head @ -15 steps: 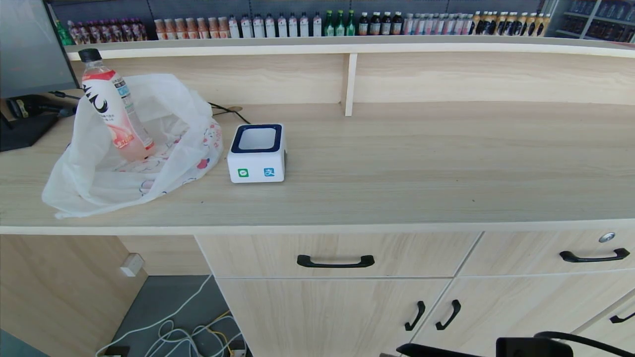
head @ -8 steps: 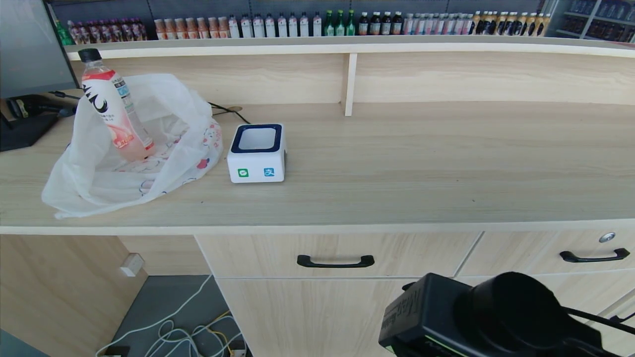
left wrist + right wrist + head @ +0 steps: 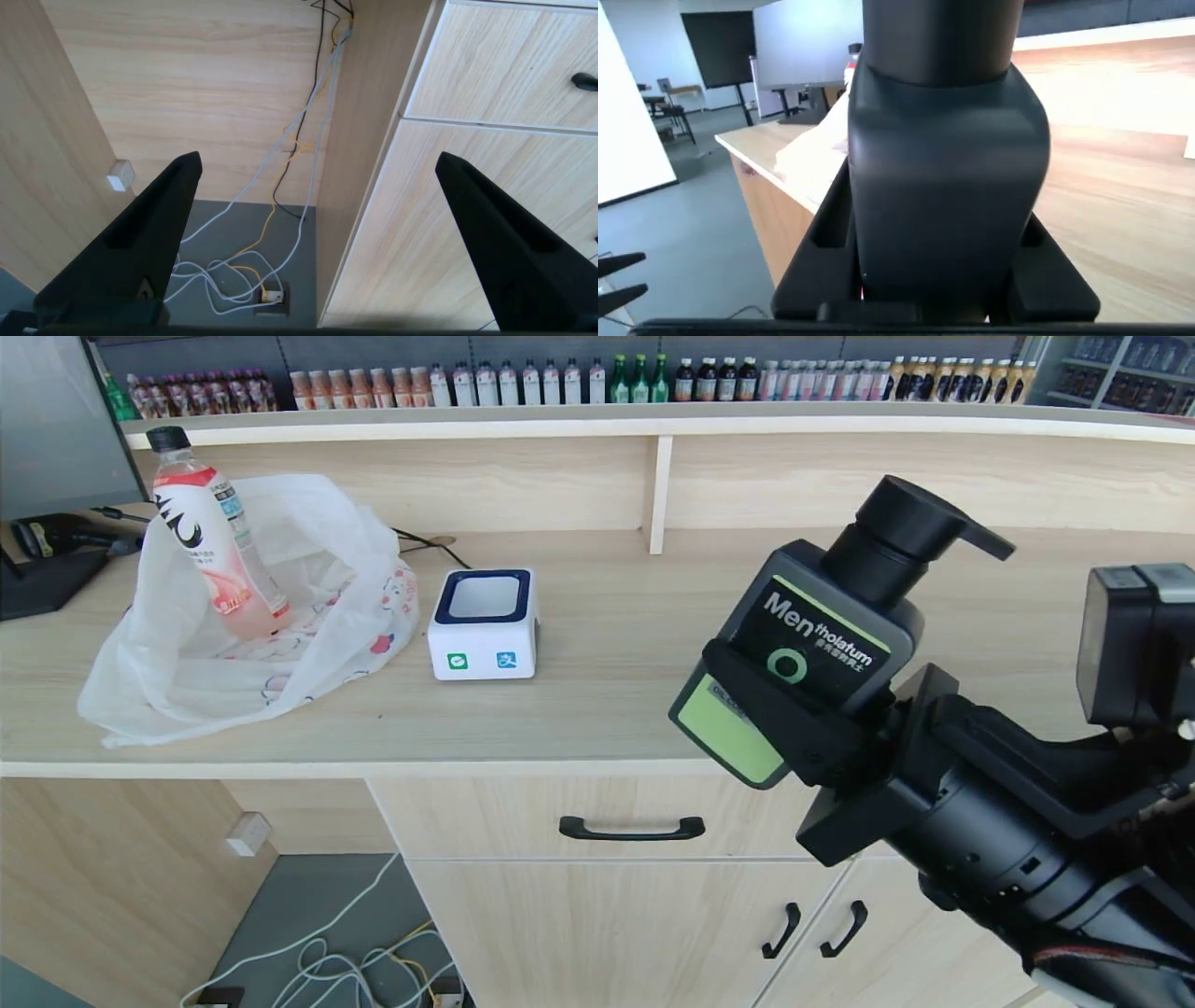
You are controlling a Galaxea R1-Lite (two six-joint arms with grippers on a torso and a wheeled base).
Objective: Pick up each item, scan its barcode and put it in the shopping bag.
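Note:
My right gripper [image 3: 826,742] is shut on a dark pump bottle [image 3: 805,649] with a green label, held tilted in the air before the counter's front edge at the right. The right wrist view has the same bottle [image 3: 945,159] clamped between the fingers [image 3: 817,245]. A white scanner box [image 3: 484,623] with a dark-rimmed window sits on the counter left of centre. Beside it lies the white shopping bag [image 3: 187,681], with a pink drink bottle [image 3: 217,541] leaning upright in it. My left gripper [image 3: 318,161] hangs open below counter height, over the floor cables.
The wooden counter [image 3: 747,607] has a raised back ledge and an upright divider [image 3: 660,495]. Drawers and doors with black handles [image 3: 631,828] run under it. A dark screen and a black device [image 3: 47,569] are at the far left. Cables [image 3: 327,961] lie on the floor.
My right arm has come up from below the picture with the pump bottle, rising to counter height at the right. The bag, the drink bottle and the scanner have stayed put.

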